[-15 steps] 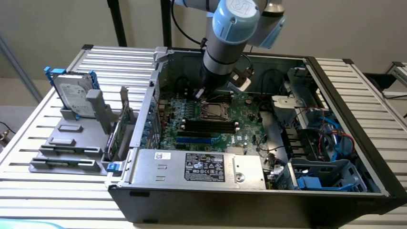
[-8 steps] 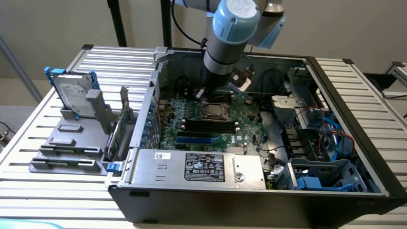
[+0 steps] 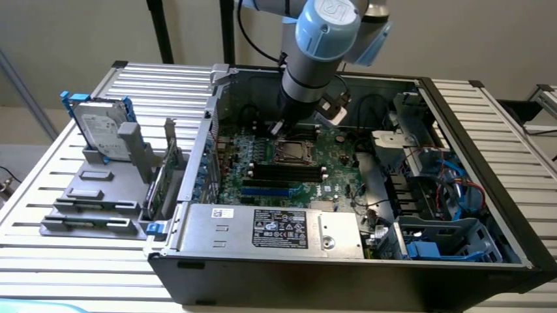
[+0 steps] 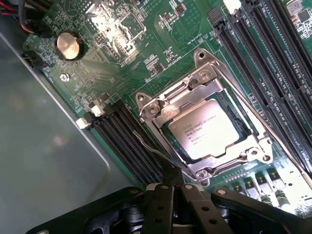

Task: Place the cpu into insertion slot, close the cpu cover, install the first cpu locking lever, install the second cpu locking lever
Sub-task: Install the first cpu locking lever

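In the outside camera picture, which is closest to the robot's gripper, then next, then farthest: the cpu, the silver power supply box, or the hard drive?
Counting from the gripper in the exterior view:
1. The cpu, mid-board, just by the gripper.
2. The power supply box, along the front of the case.
3. The hard drive, standing outside the case at the exterior view's left.

Robotics lab or test workshop, not a home: a robot arm hangs over an open desktop computer case lying on a slatted metal table. A hard drive stands in a grey fixture beside the case. Bare green motherboard exposed, plain wall and black posts behind.
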Action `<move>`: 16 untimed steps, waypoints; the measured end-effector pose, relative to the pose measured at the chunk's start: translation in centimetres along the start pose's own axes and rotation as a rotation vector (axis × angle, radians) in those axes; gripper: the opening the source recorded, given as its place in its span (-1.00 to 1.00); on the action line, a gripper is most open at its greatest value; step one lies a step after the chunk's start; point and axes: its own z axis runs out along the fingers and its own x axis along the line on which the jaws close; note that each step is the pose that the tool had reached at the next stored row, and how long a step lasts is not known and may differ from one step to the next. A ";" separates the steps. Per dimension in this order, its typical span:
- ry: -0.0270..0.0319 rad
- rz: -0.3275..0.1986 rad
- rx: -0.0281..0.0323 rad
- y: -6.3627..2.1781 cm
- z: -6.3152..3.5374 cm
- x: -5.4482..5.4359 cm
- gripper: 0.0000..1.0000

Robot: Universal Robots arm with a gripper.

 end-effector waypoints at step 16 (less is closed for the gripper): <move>-0.0109 0.001 -0.0082 0.70 0.04 0.5 -0.79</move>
